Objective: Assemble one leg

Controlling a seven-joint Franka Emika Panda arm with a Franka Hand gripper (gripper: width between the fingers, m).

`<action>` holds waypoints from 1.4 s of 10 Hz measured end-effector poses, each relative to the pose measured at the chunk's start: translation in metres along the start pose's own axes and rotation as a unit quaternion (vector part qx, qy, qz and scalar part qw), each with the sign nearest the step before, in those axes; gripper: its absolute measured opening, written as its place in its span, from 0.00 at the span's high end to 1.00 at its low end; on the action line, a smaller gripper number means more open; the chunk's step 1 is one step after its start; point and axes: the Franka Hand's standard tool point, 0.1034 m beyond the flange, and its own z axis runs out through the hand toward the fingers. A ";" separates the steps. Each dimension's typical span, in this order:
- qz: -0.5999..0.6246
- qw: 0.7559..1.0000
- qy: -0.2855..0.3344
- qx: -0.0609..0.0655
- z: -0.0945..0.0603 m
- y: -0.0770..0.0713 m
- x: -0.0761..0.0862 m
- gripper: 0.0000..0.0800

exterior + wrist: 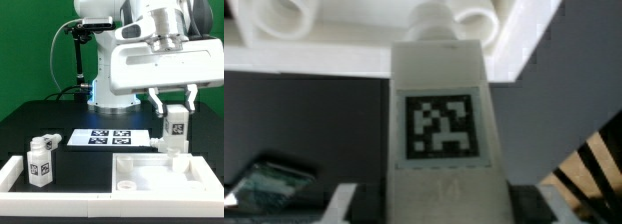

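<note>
Black tabletop [30,120] against a green backdrop [25,40]. Clenched on an upright leg [176,125], the gripper [175,112], with one tag face toward the wrist view. Held low over the far edge of the white tray [170,172]; touching or not, unclear. Beyond the tray, flat marker board [112,137]. At the exterior view's left, two spare pegs [42,165] close together.

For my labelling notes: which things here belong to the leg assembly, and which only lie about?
In the job: gripper, shut on the leg; white tray-like piece.
Lying about: spare legs at the exterior view's left; marker board.
</note>
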 end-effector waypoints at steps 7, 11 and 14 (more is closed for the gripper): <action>0.009 1.000 0.003 0.010 0.025 -0.016 -0.001 0.64; -0.002 1.000 -0.001 0.009 0.036 -0.016 -0.013 0.64; -0.004 1.000 -0.005 0.014 0.038 -0.024 -0.018 0.64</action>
